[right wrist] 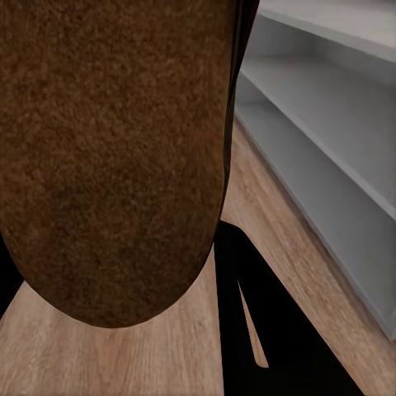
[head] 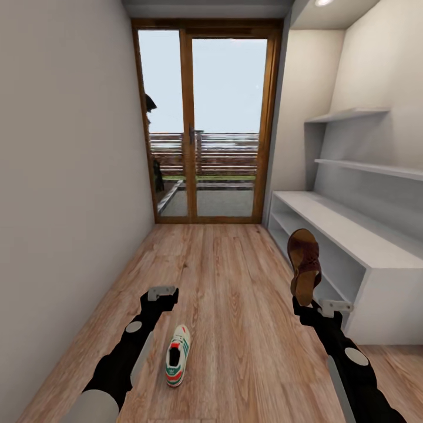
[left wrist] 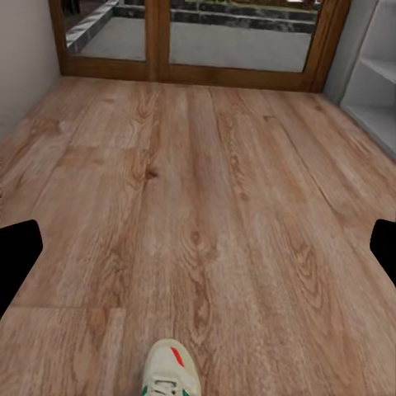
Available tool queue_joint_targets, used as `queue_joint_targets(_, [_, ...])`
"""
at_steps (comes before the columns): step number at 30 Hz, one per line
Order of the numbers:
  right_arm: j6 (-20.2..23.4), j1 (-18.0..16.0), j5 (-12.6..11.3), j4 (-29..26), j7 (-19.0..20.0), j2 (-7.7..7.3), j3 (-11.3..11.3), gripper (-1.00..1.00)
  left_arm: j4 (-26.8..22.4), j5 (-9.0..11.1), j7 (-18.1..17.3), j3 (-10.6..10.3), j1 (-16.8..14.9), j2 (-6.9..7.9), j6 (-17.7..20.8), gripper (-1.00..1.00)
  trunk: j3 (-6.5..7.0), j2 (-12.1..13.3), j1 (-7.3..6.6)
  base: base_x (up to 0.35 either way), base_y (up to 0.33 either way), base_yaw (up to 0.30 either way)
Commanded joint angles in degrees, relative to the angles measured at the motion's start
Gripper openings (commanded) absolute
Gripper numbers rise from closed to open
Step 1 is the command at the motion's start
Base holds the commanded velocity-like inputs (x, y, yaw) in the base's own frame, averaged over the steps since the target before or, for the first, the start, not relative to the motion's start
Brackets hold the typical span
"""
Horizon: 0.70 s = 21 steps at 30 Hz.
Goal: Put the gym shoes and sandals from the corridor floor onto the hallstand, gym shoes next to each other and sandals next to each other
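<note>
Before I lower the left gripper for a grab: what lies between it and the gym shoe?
In the head view, only bare corridor floor separates the left gripper from the gym shoe.

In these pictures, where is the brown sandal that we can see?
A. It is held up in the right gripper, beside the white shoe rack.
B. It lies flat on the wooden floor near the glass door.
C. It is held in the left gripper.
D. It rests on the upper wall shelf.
A: the sandal stands upright above the right gripper, off the floor, next to the shoe rack.
</note>
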Motion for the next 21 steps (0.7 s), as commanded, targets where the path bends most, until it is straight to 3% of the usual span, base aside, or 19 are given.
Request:
queue_joint_targets(1, [0.4,0.0,-0.1,-0.1,0.0,-0.02,0.0,-1.0,0.0,0.0,0.1,1.6,0.0,0.0,-0.5,1.0,-0.06,0.0,0.0,0.061,0.0,0.0])
queue_joint_targets(5, [0.4,0.0,-0.1,-0.1,0.0,-0.01,0.0,-1.0,2.0,0.0,1.0,1.6,0.0,-0.09,-2.5,1.0,-0.06,0.0,0.0,0.023,0.0,0.0])
queue_joint_targets(12, [0.4,0.0,-0.1,-0.2,0.0,-0.03,0.0,-1.0,4.3,0.0,8.4,1.6,-0.1,-0.18,-3.1,1.0,-0.06,0.0,0.0,0.004,0.0,0.0])
queue_joint_targets(21, [0.4,0.0,-0.1,-0.2,0.0,0.02,0.1,-1.0,6.3,-0.1,9.4,1.4,-0.1,-0.18,-8.5,1.0,-0.07,0.0,0.0,0.0,0.0,0.0])
